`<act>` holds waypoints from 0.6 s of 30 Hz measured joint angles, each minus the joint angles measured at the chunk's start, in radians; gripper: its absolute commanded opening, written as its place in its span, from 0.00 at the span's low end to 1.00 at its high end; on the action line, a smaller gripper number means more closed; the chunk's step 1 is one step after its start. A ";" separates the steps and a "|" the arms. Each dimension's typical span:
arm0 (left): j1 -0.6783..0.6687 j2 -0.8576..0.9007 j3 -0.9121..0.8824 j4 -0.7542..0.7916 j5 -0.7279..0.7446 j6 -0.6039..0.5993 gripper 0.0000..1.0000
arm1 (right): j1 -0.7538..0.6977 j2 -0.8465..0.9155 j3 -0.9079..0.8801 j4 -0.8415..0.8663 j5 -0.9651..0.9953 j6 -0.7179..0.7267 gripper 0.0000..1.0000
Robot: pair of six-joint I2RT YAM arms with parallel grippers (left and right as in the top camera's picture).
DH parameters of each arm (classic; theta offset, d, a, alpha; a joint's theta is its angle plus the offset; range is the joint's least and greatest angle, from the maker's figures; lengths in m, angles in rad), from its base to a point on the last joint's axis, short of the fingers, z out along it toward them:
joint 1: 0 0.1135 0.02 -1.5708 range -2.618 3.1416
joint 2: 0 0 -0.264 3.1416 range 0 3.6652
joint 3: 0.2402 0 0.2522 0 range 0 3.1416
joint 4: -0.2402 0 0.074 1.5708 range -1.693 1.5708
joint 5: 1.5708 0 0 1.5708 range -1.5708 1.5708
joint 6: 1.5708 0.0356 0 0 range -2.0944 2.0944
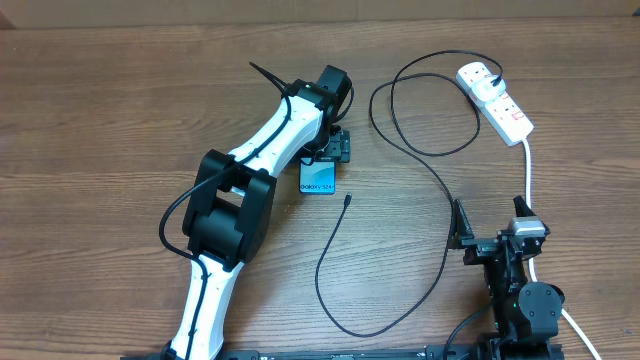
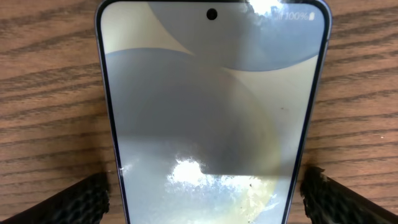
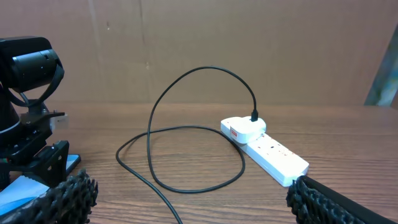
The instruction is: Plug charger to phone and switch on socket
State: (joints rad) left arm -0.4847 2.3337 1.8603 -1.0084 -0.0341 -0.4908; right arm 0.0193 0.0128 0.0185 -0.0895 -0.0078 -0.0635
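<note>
Left claw [image 2: 205, 198]: spread wide and set low over the phone [image 2: 211, 112], one ribbed finger [image 2: 87, 199] on each long edge. I see a thin strip of counter [image 1: 100, 120] between each pad and the phone's side, so I judge nothing is gripped yet.
Purpose of that stance: straddling the phone lets me pin it by its sides, so it cannot slide when a plug is pushed into its end.
Phone: lying flat, screen up and lit. In the overhead view only its bottom end with the printed strip shows from under my wrist.
Connector tip [image 1: 346, 200]: loose on the counter just beside the phone's exposed end, not inserted.
Charger [image 3: 211, 68]: the thin black cable runs from that tip in a long slack loop and arches up to the white plug [image 3: 245, 127].
White plug: already seated in the far end of the socket [image 1: 505, 110].
Socket: at the far right of the counter, well apart from the phone. Red marks show on it, but I cannot tell the switch position.
Thick white cord [image 1: 528, 170]: leads from the socket toward my right arm.
Right claw [image 3: 202, 202]: fingers far apart, empty, parked near my base and facing the socket.
Assessment: my right arm is the free one, better placed for the tip and the switch.
</note>
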 measured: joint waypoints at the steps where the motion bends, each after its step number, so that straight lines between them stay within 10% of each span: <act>1: 0.000 0.000 0.000 0.000 0.000 0.000 0.93 | 0.000 0.000 0.000 0.000 0.000 0.001 1.00; 18: 0.000 0.000 0.000 0.000 0.000 0.000 0.90 | 0.000 0.000 0.000 0.000 0.000 0.001 1.00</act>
State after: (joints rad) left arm -0.4847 2.3337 1.8599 -1.0088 -0.0338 -0.4904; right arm 0.0193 0.0128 0.0185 -0.0898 -0.0074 -0.0628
